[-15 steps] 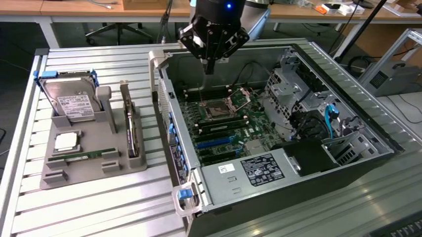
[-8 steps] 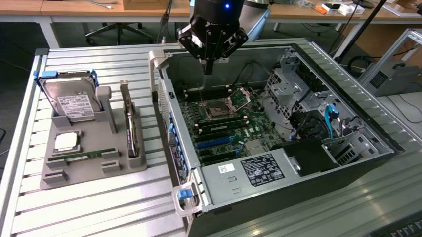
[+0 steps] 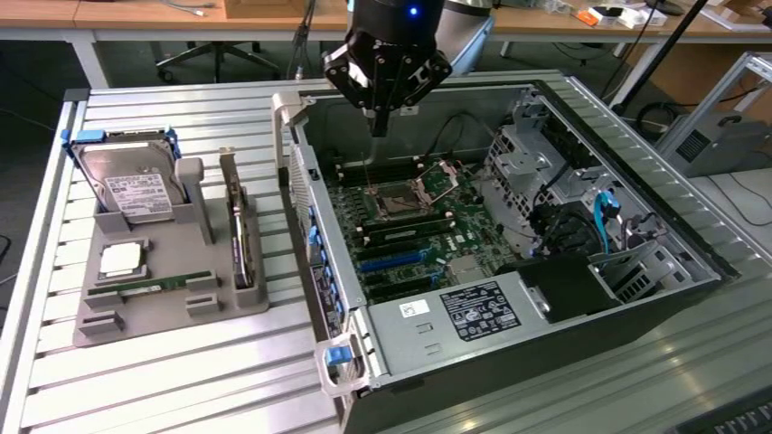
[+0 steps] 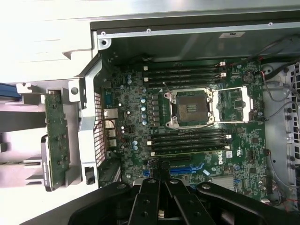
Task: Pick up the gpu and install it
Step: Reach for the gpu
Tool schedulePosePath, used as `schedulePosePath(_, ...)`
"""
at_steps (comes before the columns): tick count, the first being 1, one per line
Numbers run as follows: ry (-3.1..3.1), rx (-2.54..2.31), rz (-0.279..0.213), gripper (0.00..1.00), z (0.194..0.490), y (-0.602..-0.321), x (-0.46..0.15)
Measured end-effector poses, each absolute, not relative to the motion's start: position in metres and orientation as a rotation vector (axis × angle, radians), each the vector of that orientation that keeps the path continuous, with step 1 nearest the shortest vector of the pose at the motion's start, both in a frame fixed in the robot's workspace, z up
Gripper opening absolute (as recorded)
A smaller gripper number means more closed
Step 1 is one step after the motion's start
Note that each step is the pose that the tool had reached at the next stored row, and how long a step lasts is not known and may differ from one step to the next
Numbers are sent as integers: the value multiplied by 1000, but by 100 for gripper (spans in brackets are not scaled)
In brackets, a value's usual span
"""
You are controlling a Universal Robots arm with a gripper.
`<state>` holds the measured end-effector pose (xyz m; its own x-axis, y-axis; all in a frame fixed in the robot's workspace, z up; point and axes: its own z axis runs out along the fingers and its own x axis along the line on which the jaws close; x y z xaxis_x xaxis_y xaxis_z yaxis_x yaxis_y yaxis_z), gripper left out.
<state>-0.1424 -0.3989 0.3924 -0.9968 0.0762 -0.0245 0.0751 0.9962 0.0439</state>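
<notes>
Slatted table point(image 3: 181, 380) carries an open computer case point(image 3: 293, 154); over it hangs the claw point(image 3: 379, 125), closed and empty. Beside the case, on the exterior view's left, the gpu point(image 3: 240, 231) stands on edge, lengthwise along the case wall.

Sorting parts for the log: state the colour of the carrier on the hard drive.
Blue; the carrier on the hard drive shows best in the exterior view.
</notes>
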Motion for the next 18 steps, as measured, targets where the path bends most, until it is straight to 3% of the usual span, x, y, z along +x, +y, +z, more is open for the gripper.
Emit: schedulePosePath(18, 3112, 118, 67, 11, 392, -399, -153)
